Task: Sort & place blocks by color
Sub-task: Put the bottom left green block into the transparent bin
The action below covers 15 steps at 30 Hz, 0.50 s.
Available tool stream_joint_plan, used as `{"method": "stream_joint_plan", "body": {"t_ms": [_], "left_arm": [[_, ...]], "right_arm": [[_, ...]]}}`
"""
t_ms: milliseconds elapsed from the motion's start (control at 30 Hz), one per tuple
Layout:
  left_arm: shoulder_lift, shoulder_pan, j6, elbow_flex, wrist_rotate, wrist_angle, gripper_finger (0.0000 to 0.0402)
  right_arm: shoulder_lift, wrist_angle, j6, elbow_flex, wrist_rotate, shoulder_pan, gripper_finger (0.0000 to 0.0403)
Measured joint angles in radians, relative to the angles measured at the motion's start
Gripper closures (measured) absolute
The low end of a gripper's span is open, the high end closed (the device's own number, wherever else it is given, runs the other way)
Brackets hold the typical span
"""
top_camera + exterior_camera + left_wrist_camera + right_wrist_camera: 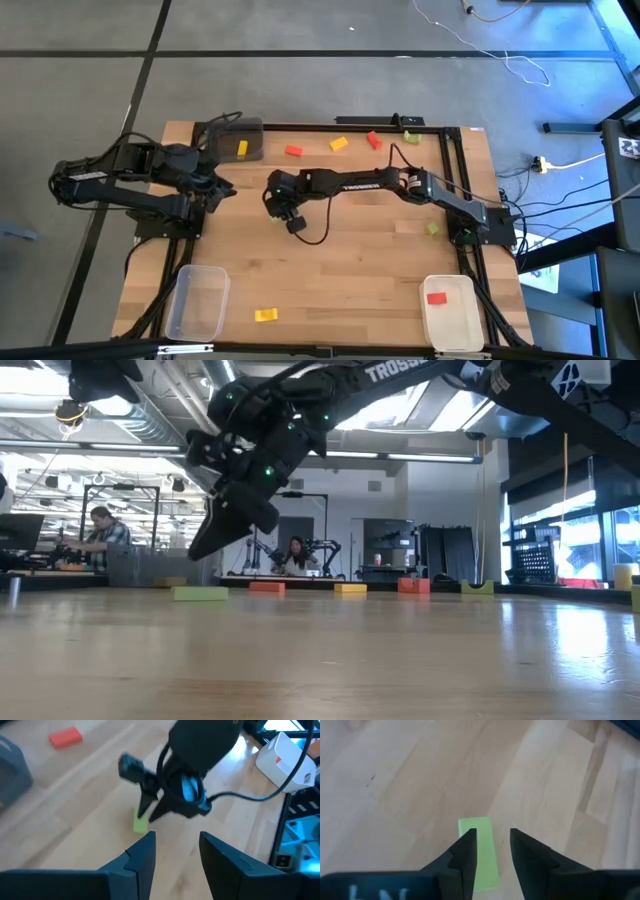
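A light green block point(484, 862) lies flat on the wooden table point(340, 260) near its middle, also seen in the low view as the green block point(200, 593). My right gripper point(493, 840) hovers just above it, mostly shut and pointing down at a slant. In the right wrist view the block shows through the gap between the fingers. The low view shows the right gripper point(205, 550) clear of the block. My left gripper point(177, 842) waits open and empty at the table's left, aimed at the green block point(141, 823).
At the far edge lie a red block point(294, 151), a yellow one point(339, 144), another red point(374, 140) and a green point(411, 136). A dark bin point(250, 135) holds a yellow block. A clear bin point(195, 300) and a white bin point(455, 320) with a red block stand near.
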Motion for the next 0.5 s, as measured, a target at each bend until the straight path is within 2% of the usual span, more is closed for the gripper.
{"method": "stream_joint_plan", "body": {"t_ms": [133,300,500], "left_arm": [[0.000,0.000,-0.043,0.000,0.029,-0.037,0.0259],[0.000,0.000,-0.051,0.000,0.031,-0.053,0.0259],[0.000,0.000,-0.051,0.000,0.030,-0.053,0.0259]], "right_arm": [[-0.002,-0.036,0.022,0.007,0.009,0.000,0.0289],[-0.002,-0.034,0.057,0.007,0.102,0.000,0.0289],[-0.002,-0.042,0.111,0.007,0.104,-0.002,0.0289]]}}
